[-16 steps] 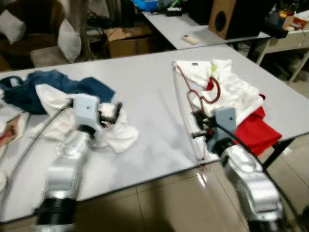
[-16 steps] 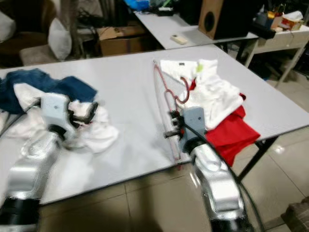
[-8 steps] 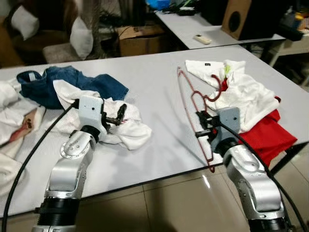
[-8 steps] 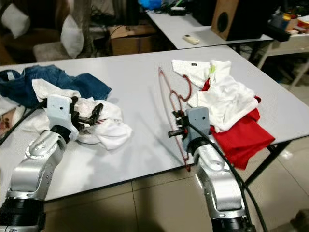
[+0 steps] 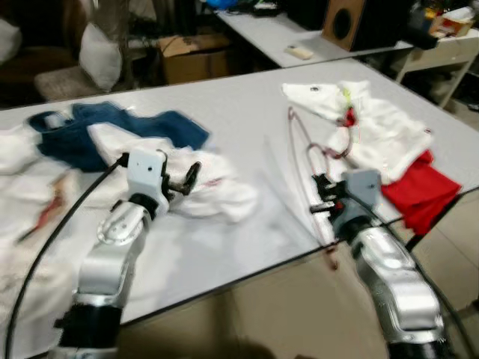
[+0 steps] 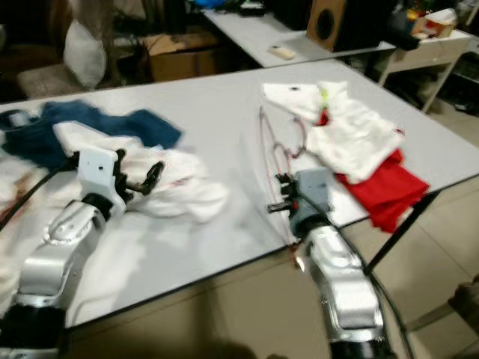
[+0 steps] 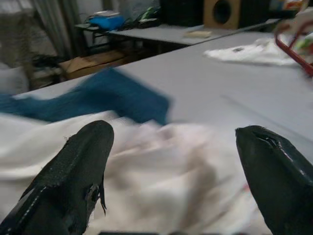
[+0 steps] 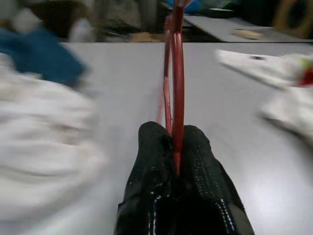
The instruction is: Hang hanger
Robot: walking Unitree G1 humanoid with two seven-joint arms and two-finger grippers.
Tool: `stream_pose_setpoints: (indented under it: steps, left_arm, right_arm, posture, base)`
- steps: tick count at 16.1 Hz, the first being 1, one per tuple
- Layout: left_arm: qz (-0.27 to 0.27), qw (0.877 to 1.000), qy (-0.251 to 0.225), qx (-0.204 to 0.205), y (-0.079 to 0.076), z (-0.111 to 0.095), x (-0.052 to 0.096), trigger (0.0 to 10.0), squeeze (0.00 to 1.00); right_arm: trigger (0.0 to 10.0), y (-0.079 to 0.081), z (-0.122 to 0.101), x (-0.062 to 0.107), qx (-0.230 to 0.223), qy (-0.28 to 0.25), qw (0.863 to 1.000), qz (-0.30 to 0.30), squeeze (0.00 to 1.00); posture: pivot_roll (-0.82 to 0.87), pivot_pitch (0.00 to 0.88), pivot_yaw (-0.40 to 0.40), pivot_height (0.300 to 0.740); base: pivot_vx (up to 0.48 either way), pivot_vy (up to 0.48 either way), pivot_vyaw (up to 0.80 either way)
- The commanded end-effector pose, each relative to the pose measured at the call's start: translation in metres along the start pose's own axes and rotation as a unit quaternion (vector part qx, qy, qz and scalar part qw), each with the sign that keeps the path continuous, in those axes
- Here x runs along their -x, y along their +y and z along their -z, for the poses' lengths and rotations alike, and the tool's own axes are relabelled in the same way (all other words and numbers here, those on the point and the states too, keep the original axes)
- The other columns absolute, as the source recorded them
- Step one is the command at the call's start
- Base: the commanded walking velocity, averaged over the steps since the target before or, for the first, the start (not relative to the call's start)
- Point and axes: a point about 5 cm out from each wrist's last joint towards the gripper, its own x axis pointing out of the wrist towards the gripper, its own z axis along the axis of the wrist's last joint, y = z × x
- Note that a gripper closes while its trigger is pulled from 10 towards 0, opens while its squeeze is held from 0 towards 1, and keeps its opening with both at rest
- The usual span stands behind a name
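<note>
the thin red wire hanger (image 5: 307, 161) lies over the near right part of the grey table (image 5: 247, 112), its long bar running from about 12 o'clock down to the table's near edge at 6 o'clock, where one end pokes just past the edge. the right gripper (image 8: 177, 147) has its two black fingers pressed together on the hanger's red bar, as the right wrist view shows sharply; in the eye views this gripper (image 5: 322, 203) sits at the table's near edge, at about 4 o'clock in the scene.

just beside the hanger at its 2 o'clock lies a crumpled white garment (image 5: 374, 120), which the hanger's hook end touches or overlaps; the blur keeps that from being settled. a red cloth (image 5: 419, 191) spills from under the white garment toward the right table edge.

at 9 o'clock from the hanger, well apart from it, the left gripper (image 5: 183, 179) hovers with its fingers spread wide over a rumpled white cloth (image 5: 213, 187). behind that cloth lies a dark blue denim garment (image 5: 112, 127), and more white fabric (image 5: 22, 194) covers the far left of the table, cut off by the frame.

beyond the table stand a second grey table (image 5: 299, 34), a brown cardboard box (image 5: 191, 60) and a wooden speaker box (image 5: 348, 22). both eye views are smeared by motion, so small details are hard to read.
</note>
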Motion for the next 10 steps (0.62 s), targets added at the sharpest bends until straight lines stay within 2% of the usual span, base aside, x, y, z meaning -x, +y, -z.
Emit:
stream_pose_setpoints:
  steps: [1, 2, 3, 4, 7, 10]
  left_arm:
    - [0.010, 1.000, -0.002, -0.002, -0.006, 0.000, -0.002, 10.0, 0.00]
    - [0.011, 1.000, -0.005, 0.001, -0.007, -0.001, -0.002, 10.0, 0.00]
    - [0.012, 1.000, -0.008, 0.013, -0.008, -0.001, -0.002, 10.0, 0.00]
    - [0.017, 1.000, -0.002, 0.002, -0.006, 0.000, -0.002, 10.0, 0.00]
    - [0.055, 0.997, 0.022, -0.051, 0.000, 0.005, -0.003, 10.0, 0.00]
    - [0.091, 0.985, 0.097, -0.110, 0.010, 0.019, -0.011, 10.0, 0.00]
  right_arm:
    - [10.0, -0.007, -0.004, 0.001, 0.008, -0.005, 1.000, 0.011, 0.00]
    - [10.0, -0.007, -0.004, 0.001, 0.008, -0.005, 1.000, 0.011, 0.00]
    - [10.0, -0.007, -0.004, 0.001, 0.009, -0.005, 1.000, 0.011, 0.00]
    - [10.0, -0.007, -0.004, 0.002, 0.010, -0.005, 1.000, 0.010, 0.00]
    - [10.0, -0.008, -0.004, 0.002, 0.010, -0.004, 1.000, 0.008, 0.00]
    - [10.0, -0.011, -0.003, 0.002, 0.009, -0.001, 1.000, 0.013, 0.00]
  posture:
    - [-0.13, 0.000, 0.028, 0.740]
    - [-0.13, 0.000, 0.027, 0.740]
    - [-0.13, 0.000, 0.027, 0.740]
    - [-0.13, 0.000, 0.027, 0.740]
    - [-0.13, 0.000, 0.025, 0.740]
    - [-0.13, 0.000, 0.028, 0.740]
  base:
    - [0.000, -0.480, 0.00]
    - [0.000, -0.480, 0.00]
    - [0.000, 0.000, 0.00]
    - [0.000, 0.000, 0.00]
    - [0.000, 0.000, 0.00]
    - [0.000, 0.000, 0.00]
